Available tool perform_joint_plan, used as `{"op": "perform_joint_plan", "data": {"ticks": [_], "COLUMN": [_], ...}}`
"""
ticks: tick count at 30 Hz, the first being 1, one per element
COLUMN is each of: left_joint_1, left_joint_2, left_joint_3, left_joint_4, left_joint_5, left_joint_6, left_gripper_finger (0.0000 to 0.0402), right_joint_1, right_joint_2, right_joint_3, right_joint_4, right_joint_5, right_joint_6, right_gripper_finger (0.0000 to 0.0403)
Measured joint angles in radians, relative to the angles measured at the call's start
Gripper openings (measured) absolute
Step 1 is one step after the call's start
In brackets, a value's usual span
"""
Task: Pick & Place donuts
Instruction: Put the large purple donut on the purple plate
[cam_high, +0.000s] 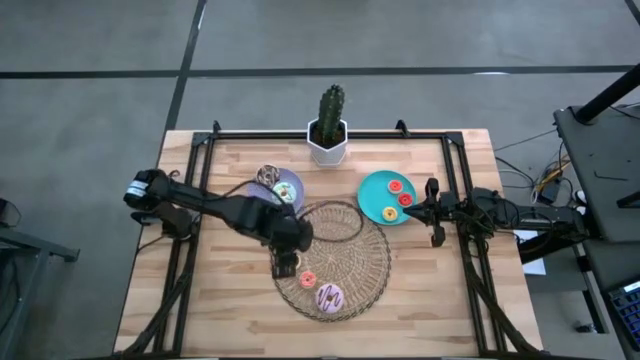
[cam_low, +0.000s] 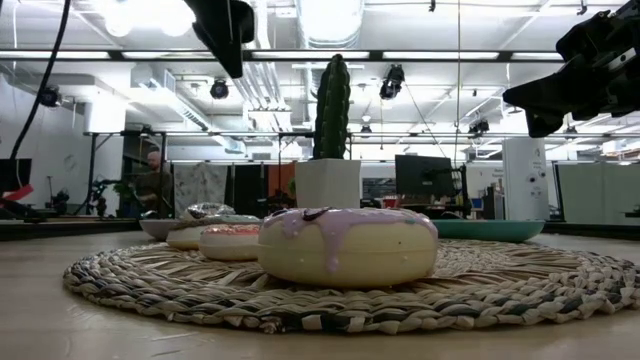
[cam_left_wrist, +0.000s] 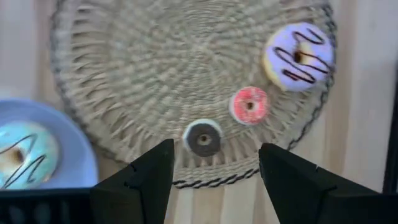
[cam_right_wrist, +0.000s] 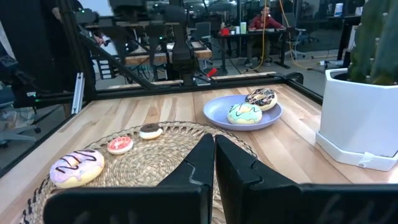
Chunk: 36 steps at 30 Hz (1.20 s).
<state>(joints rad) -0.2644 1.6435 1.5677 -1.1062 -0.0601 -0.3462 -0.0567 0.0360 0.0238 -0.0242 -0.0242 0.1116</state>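
Mat (cam_left_wrist: 155, 68) holds pink donut (cam_left_wrist: 299, 56), red (cam_left_wrist: 249, 105), apparently brown (cam_left_wrist: 203, 137) ones.

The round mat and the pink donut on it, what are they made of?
The round mat looks like woven straw or wicker: tan twisted strands coil in rings. The pink donut looks like smooth, glossy plastic or rubber, with moulded icing drips, though that is a guess.

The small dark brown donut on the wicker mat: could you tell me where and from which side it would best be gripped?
Probably from straight above, fingers closing across the outer rim. The dark brown donut lies flat on the wicker mat, clear of the red donut. The left gripper hangs open well above it, roughly lined up.
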Motion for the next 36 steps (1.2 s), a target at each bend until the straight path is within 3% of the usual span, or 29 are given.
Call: {"op": "perform_joint_plan", "data": {"ticks": [16, 24, 36], "left_joint_1": [-0.109, -0.115, -0.134], "left_joint_2": [0.113, 0.211, 0.318], "left_joint_3": [0.028, 0.157, 0.304], "left_joint_4": [0.214, 0.218, 0.217], "left_joint_5": [0.017, 0.020, 0.056], "left_joint_6": [0.058, 0.063, 0.258], "left_gripper_finger": [0.0206, 0.0206, 0.0206], "right_joint_1": [0.000, 0.000, 0.000], "right_joint_2": [0.000, -0.001, -0.001], "right_joint_3": [0.000, 0.000, 0.000], "right_joint_4": [0.000, 0.000, 0.000], "right_joint_5": [0.000, 0.000, 0.000], "right_joint_6": [0.000, 0.000, 0.000], "right_gripper_finger": [0.0008, 0.0008, 0.0008]}}
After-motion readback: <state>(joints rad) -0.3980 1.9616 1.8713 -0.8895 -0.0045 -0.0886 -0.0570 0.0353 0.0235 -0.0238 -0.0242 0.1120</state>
